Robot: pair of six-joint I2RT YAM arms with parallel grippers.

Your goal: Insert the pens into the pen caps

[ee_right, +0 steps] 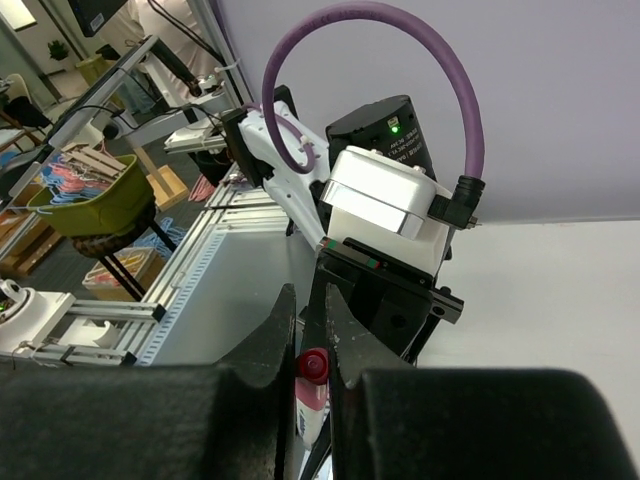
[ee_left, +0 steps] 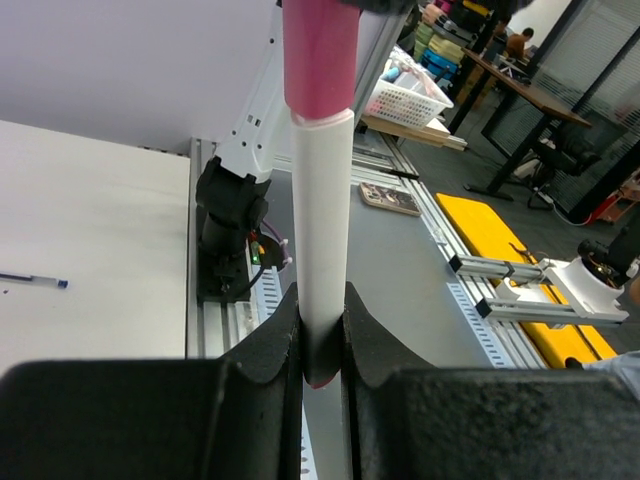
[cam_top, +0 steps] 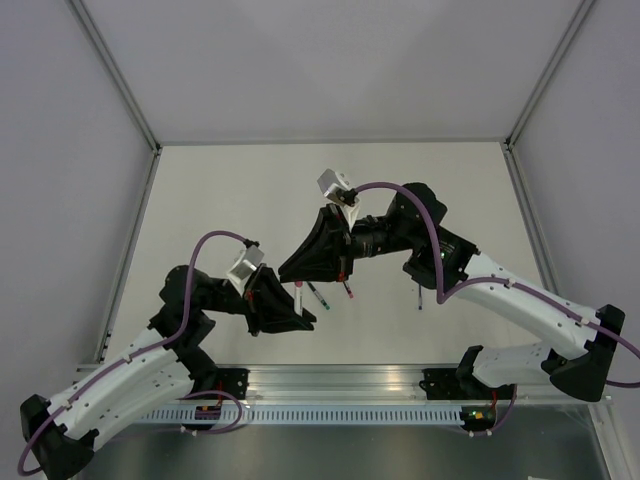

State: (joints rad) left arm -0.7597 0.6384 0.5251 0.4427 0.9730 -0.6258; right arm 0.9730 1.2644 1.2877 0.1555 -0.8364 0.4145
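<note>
Where the left gripper (ee_left: 322, 335) clamps the white pen (ee_left: 322, 220) by its shaft, the right gripper (ee_right: 311, 335) pinches the red cap (ee_right: 313, 366) at its tip; only the overhead and left wrist views show loose pens (cam_top: 318, 297) lying on the table (cam_top: 230, 190) beside both

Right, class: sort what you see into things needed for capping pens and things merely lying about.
Job: white pen, red cap, loose pens, left gripper, right gripper.
Lying about: green basket, white basket, yellow board.
</note>
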